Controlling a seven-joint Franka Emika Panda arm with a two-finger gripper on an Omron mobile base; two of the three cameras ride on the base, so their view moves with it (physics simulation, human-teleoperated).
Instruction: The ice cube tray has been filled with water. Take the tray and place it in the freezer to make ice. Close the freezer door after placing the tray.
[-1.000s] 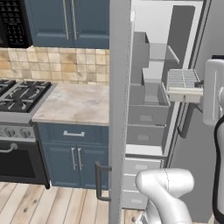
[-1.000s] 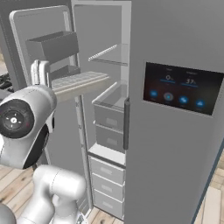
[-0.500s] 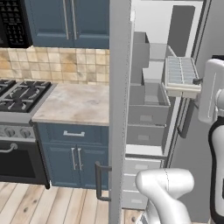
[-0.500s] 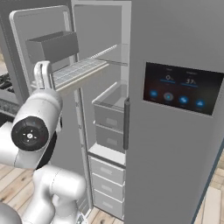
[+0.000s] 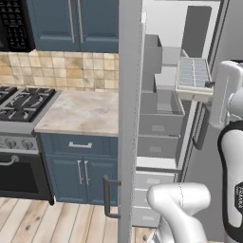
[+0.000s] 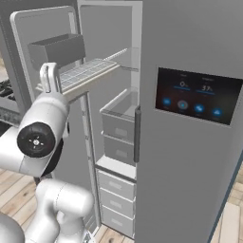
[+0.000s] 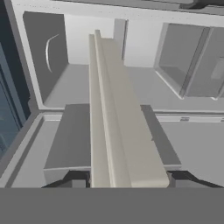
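Grey-white and gridded with pale-blue cells, the ice cube tray sits in the left base view at about two o'clock, held level at its near short edge by the end effector, whose jaws are clenched on the tray's rim; the tray reaches away from the end effector toward eleven o'clock, its far end inside the open freezer, above the grey drawers. At nine o'clock from the freezer, the freezer door stands open edge-on, its dark bar handle low at seven o'clock. Farther toward nine o'clock lies the marbled countertop over blue cabinets, with a gas stove at its far left, a tan tiled backsplash behind and wooden floor below. In the right base view the ice cube tray juts toward two o'clock from the end effector at ten o'clock, passing into the freezer at the height of a glass shelf; the freezer door is swung back behind it with a grey bin on its inner face, and the neighbouring door carries a dark blue-lit panel at three o'clock. In the hand view the ice cube tray is seen edge-on, running from the bottom centre toward twelve o'clock over a grey drawer, with white freezer walls beyond.
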